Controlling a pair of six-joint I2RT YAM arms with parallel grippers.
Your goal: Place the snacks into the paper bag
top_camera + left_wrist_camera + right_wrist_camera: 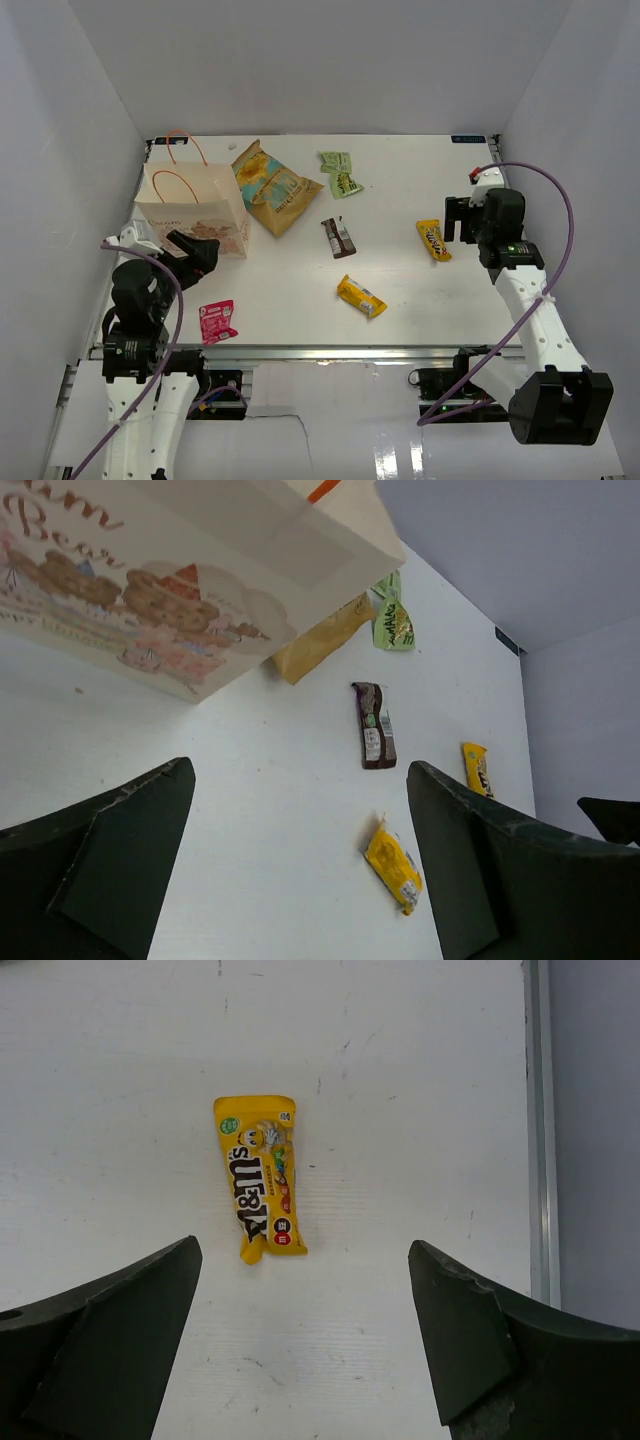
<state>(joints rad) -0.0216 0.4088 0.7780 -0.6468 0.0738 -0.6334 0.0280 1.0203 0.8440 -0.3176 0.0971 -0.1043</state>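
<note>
The left gripper (300, 776) has its jaws spread wide with nothing between them. It is held well above the table (420, 170), by the near side of the paper bag (190, 205). In the left wrist view the bag's printed face fills the upper left. The bag stands upright at the far left of the table with its mouth open upward and its orange cord handles raised. None of the snacks can be seen inside it. The large chip bag (275, 188) lies flat against the bag's right side, yellow with a teal patch. Further right, near the far edge, a green sachet (334, 162) lies with a second green sachet (346, 184) touching or just overlapping it. The brown bar (338, 238) lies alone around the middle of the table, and a yellow bar (361, 296) lies nearer the front edge, apart from it. The pink-red packet (216, 321) rests at the front edge, close to the left arm. The right gripper (456, 220) is likewise fully parted and empty. It is held above the right side of the table, over the yellow M&M's packet (258, 1180). In the right wrist view that packet lies flat on the surface in the gap between the two fingers, clear of both.
</note>
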